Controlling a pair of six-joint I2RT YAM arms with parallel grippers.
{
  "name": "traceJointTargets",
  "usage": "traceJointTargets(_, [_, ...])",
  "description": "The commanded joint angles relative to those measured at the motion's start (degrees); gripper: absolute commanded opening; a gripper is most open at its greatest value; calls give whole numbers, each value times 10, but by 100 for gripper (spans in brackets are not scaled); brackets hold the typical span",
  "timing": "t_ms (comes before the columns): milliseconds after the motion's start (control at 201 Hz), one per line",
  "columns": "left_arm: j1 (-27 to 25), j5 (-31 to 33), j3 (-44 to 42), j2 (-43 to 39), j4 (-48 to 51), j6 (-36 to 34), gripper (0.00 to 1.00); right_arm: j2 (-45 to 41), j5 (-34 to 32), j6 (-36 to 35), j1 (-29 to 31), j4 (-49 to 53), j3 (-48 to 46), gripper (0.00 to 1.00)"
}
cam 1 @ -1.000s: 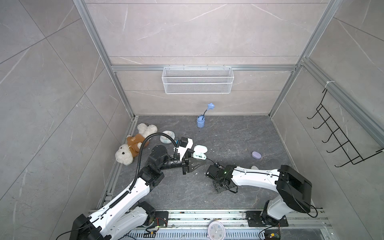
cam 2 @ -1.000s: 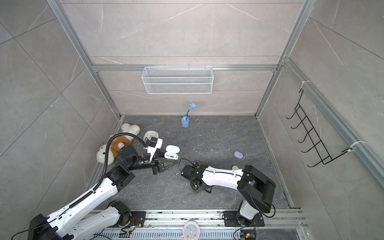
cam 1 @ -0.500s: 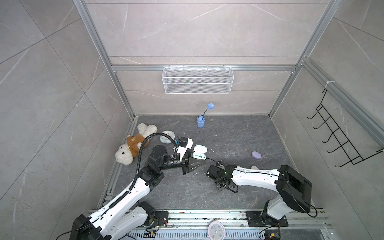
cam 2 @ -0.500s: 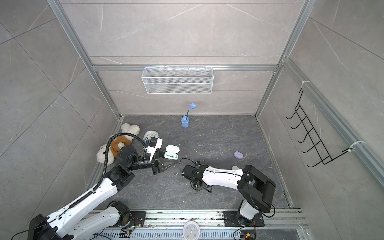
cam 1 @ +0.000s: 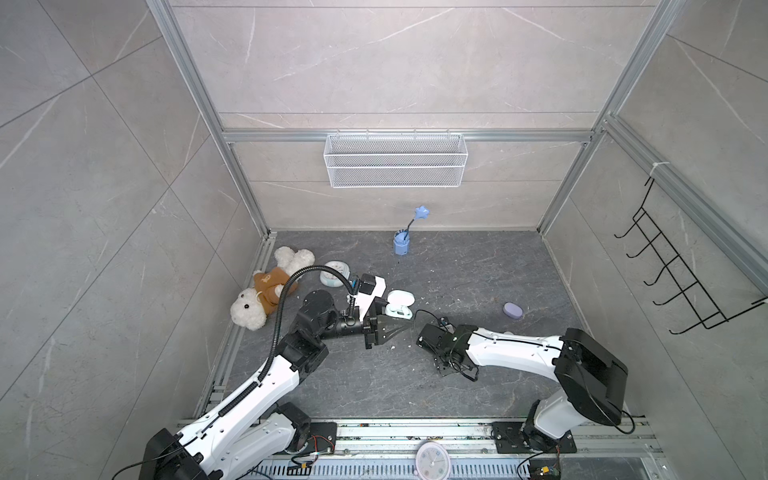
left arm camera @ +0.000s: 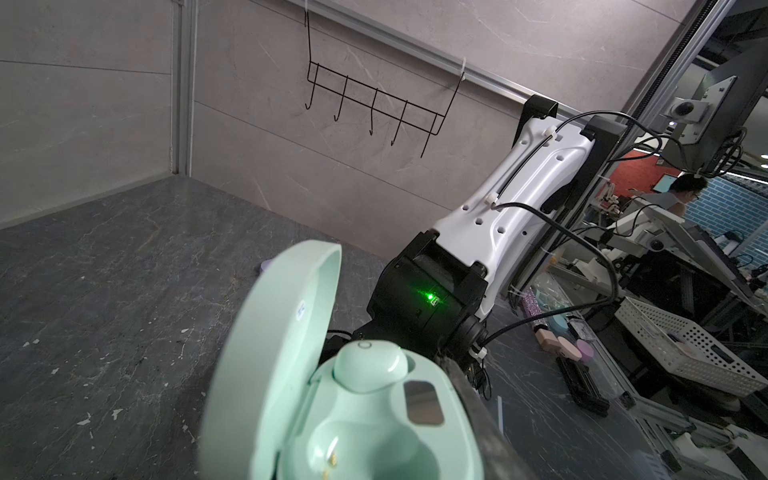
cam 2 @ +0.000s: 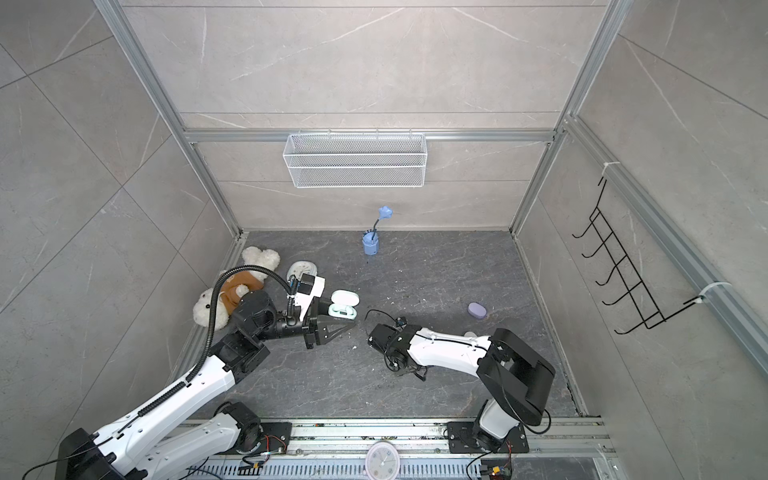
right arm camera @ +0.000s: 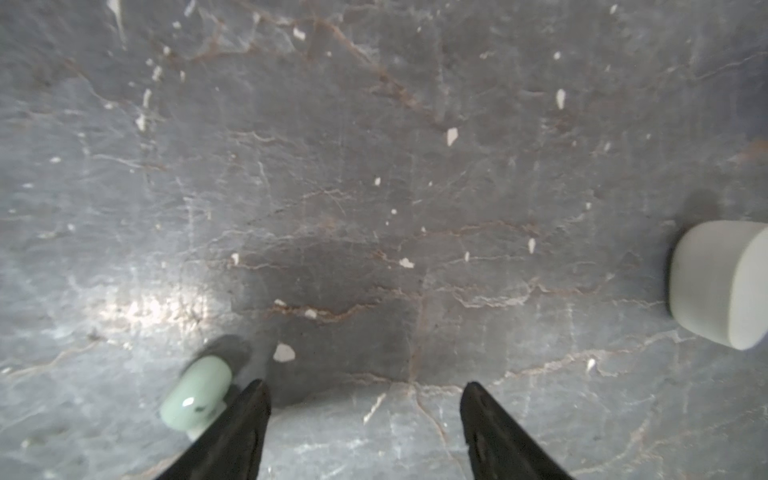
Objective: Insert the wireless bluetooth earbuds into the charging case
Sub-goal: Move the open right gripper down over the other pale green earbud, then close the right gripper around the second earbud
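While wrist (cam 1: 440, 337) hides right hand (right arm camera: 365, 388) from above, fingers (right arm camera: 245, 428) spread up close, blurred mint earbud (right arm camera: 195, 395) beside, left hand (cam 1: 405, 327) part open.

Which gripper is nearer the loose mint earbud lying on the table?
Right. The right gripper is open, with the mint earbud lying just beside it, outside its jaws. The left gripper is part open beside the open mint charging case, farther off.

Bare floor (right arm camera: 353, 249) between the right fingers (right arm camera: 245, 424); mint earbud (right arm camera: 195, 392) just beside one, white object (right arm camera: 723, 282) well aside.
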State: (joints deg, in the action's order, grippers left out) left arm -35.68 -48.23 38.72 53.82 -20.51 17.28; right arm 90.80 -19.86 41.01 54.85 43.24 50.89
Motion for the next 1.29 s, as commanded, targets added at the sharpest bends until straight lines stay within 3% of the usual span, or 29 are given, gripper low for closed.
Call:
traceJointTargets(0, [2,-5,8,-8,-14,-13,0,-44,17,32,-6,49,21,75])
traceJointTargets(164, [2,-7,4,-12,-15,-13,0,-74,97,134,-30,59,40,74])
traceJointTargets(299, [2,-8,-4,-15,-25,-9,0,-68,175,236,-50,25,29,65])
traceJointTargets(438, [3,-12,-8,-16,-33,-6,0,-44,220,278,-66,3,32,61])
traceJointTargets(871, [2,-9,-15,-27,-37,-3,0,12,244,276,-85,-16,54,40])
traceJointTargets(1284, [2,-7,-15,-29,-34,-5,0,51,238,266,-90,-24,69,31])
